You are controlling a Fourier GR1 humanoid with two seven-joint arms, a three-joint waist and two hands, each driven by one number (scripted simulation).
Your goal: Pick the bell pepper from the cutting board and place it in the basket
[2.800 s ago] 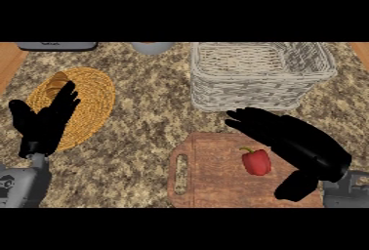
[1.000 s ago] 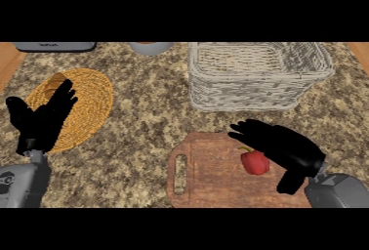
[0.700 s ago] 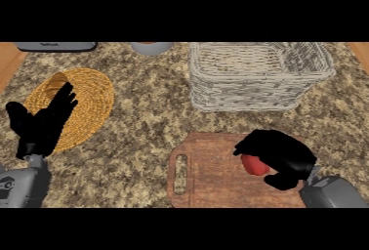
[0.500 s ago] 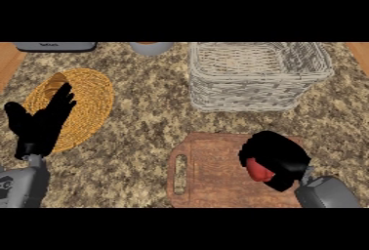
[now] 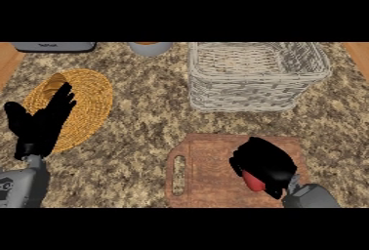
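A red bell pepper (image 5: pixel 252 181) shows only as a small patch under my right hand (image 5: pixel 264 163), whose fingers are curled round it over the right half of the wooden cutting board (image 5: pixel 202 171). I cannot tell whether the pepper still touches the board. The pale wicker basket (image 5: pixel 254 95) stands behind the board at the upper right, with nothing visible inside. My left hand (image 5: pixel 39 127) rests open at the left edge, fingers up, in front of a woven mat.
A round yellow woven mat (image 5: pixel 83 107) lies at the left on the speckled counter. A grey appliance (image 5: pixel 54 46) and a grey bowl (image 5: pixel 150 48) sit along the far edge. The board's handle slot (image 5: pixel 178 174) faces left.
My right hand has drawn back toward me over the board and curled its fingers round the bell pepper, which is now mostly hidden. The left hand has stayed in place.
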